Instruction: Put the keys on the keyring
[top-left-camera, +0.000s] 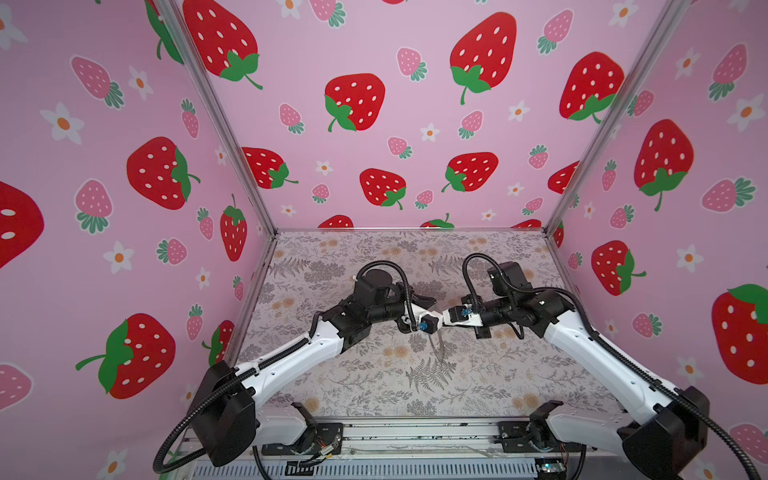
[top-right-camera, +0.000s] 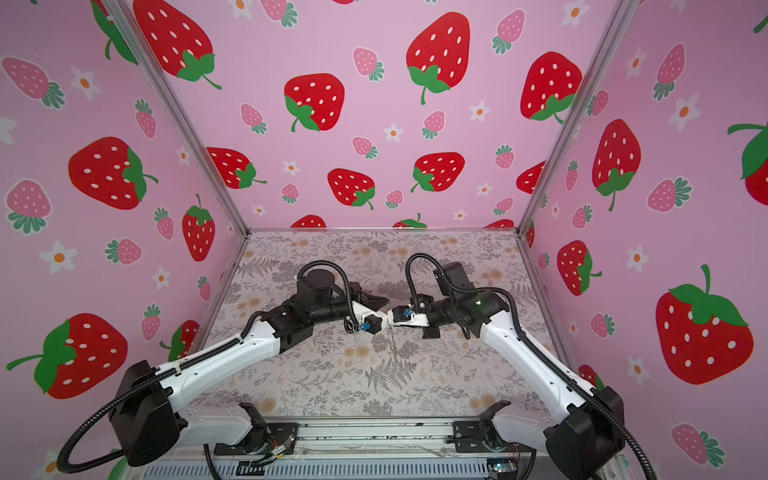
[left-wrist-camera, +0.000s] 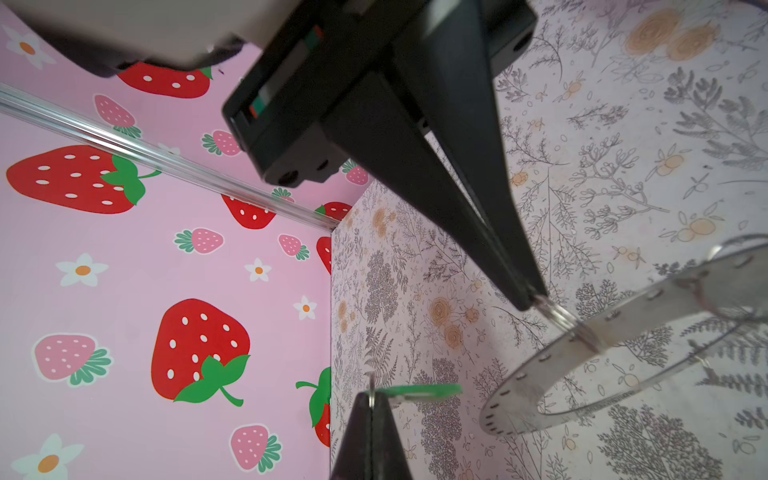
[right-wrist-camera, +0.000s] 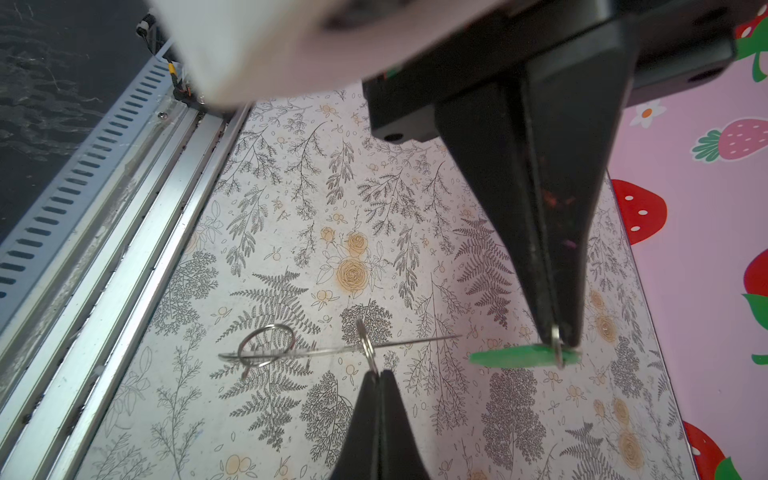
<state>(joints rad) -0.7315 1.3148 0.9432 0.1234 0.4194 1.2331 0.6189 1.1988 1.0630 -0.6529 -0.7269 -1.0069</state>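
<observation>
Keyring (left-wrist-camera: 648, 307) hanging clear of the floral table cover (right-wrist-camera: 332, 208), dangling just beyond the tips of the right pincer by one small wire loop (left-wrist-camera: 559, 318) on its rim. Right pincer clenched on that loop, fingers (left-wrist-camera: 415, 187) pressed flat together, no gap between them. From the right wrist, keyring (right-wrist-camera: 328, 347) seen edge-on as a thin line running out to either side of the right pincer's tips (right-wrist-camera: 377, 376), with a second wire loop (right-wrist-camera: 268, 345) standing on the stretch farther from the left pincer. Left pincer clenched too, gripping the split ring (right-wrist-camera: 557, 351) of the keys' green tag (right-wrist-camera: 519, 357); tag lying level right at its tips, thin edge toward the camera, free end aimed at the right pincer. Tag close to the keyring's nearer edge yet apart from it, not threaded on. Dark key itself not made out. In both top views, pincers nearly tip to tip above mid-table, keyring (top-left-camera: 439, 347) (top-right-camera: 392, 345) a faint sliver hanging below the right one. Both arms angled inward toward each other, wrists held above the cover.
</observation>
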